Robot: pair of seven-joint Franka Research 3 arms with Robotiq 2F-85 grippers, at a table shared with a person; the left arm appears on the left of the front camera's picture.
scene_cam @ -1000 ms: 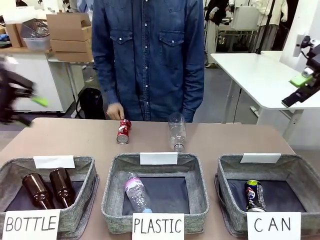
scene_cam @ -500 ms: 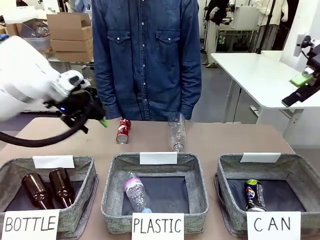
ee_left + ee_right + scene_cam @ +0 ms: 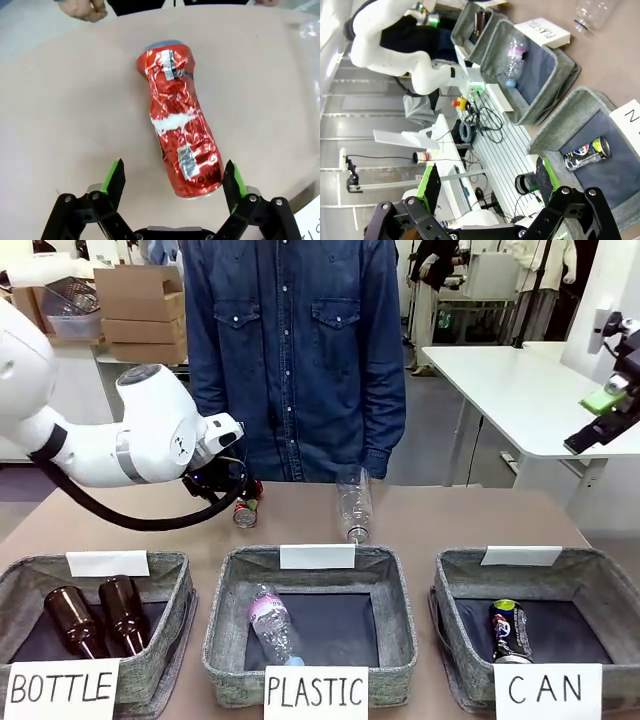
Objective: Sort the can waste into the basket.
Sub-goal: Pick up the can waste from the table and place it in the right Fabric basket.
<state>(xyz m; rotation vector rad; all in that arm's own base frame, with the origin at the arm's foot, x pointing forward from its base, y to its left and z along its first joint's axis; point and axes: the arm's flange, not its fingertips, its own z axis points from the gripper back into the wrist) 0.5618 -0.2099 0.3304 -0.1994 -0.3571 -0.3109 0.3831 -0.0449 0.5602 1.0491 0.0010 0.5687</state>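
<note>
The left gripper (image 3: pixel 236 502) hangs low over the far part of the tabletop (image 3: pixel 470 515), at about 11 o'clock from the tabletop's middle, with its jaws spread wide and released, grasping nothing. In the left wrist view the red can (image 3: pixel 180 135), crushed and marked with white, lies on its side on the tabletop. Its near end sits between the two green pads (image 3: pixel 114 175), closer to the one at 3 o'clock, and whether that pad touches it cannot be told. A person's hand (image 3: pixel 87 9) rests at the far edge, toward 11 o'clock from the can. A clear plastic bottle (image 3: pixel 353 505) lies at 3 o'clock of the red can, well apart from it. The CAN basket (image 3: pixel 600 580) stands at the near edge, toward 4 o'clock from the red can, and the dark blue can (image 3: pixel 510 630) lies inside it on the dark lining. The right gripper (image 3: pixel 600 418) is raised off the tabletop at 2 o'clock, open and empty, well apart from both cans.
</note>
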